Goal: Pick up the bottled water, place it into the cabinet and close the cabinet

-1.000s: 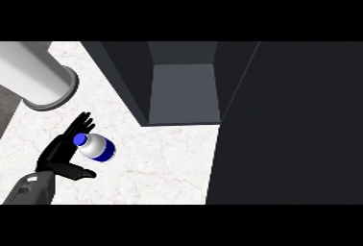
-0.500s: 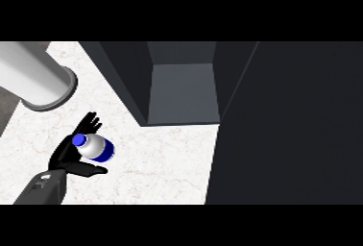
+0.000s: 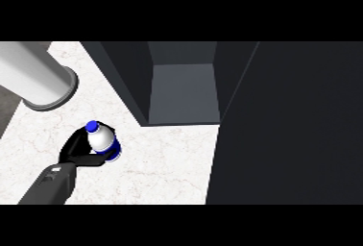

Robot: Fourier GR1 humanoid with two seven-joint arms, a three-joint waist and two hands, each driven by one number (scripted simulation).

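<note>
the black fingers (image 3: 73,144) of the left hand (image 3: 83,154) curl round the bottled water (image 3: 101,140), holding it tilted over the white worktop (image 3: 163,163); the open cabinet (image 3: 183,91) lies beyond; a grey cylinder (image 3: 39,79) lies at upper left

You see one arm only: a grey forearm (image 3: 48,186), smooth and blocky, with a small paler mark on its upper face near the wrist. It ends in a black robot hand (image 3: 79,153), glossy, with slim black fingers (image 3: 71,142) and a thicker black thumb (image 3: 90,162).
</note>
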